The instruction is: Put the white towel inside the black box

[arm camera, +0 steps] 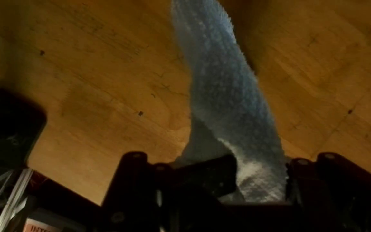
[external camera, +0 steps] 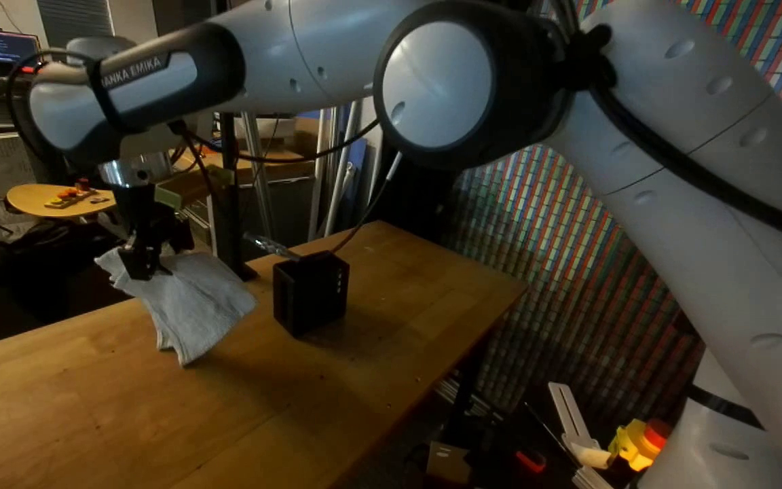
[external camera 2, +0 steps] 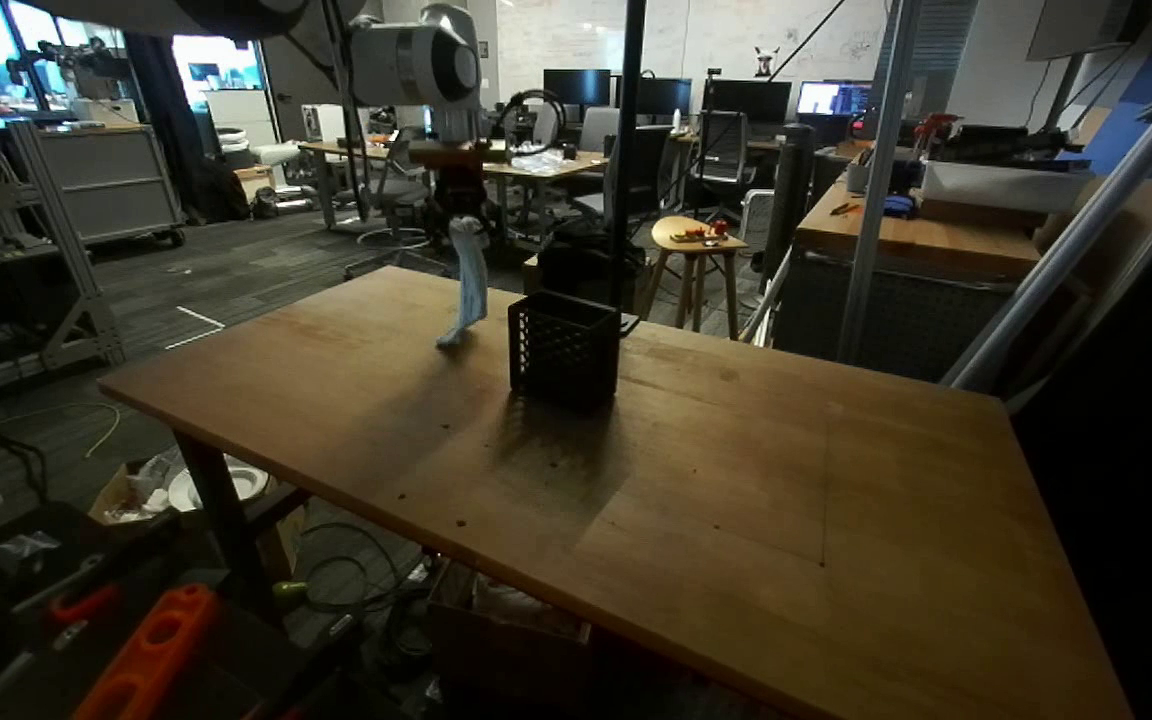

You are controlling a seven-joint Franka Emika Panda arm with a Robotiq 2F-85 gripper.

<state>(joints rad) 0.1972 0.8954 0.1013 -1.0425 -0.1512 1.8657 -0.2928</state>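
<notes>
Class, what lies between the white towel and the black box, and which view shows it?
Only wooden tabletop shows between the white towel and the black box, in an exterior view.

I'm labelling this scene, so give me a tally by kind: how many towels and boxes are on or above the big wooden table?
Towels: 1 (white towel, in the jaws)
Boxes: 1 (black box, on the wooden table)
Total: 2

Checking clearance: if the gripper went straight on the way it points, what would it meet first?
Probably the wooden table below the gripper; the white towel it holds hangs between, and whether its end touches down is unclear.
</notes>
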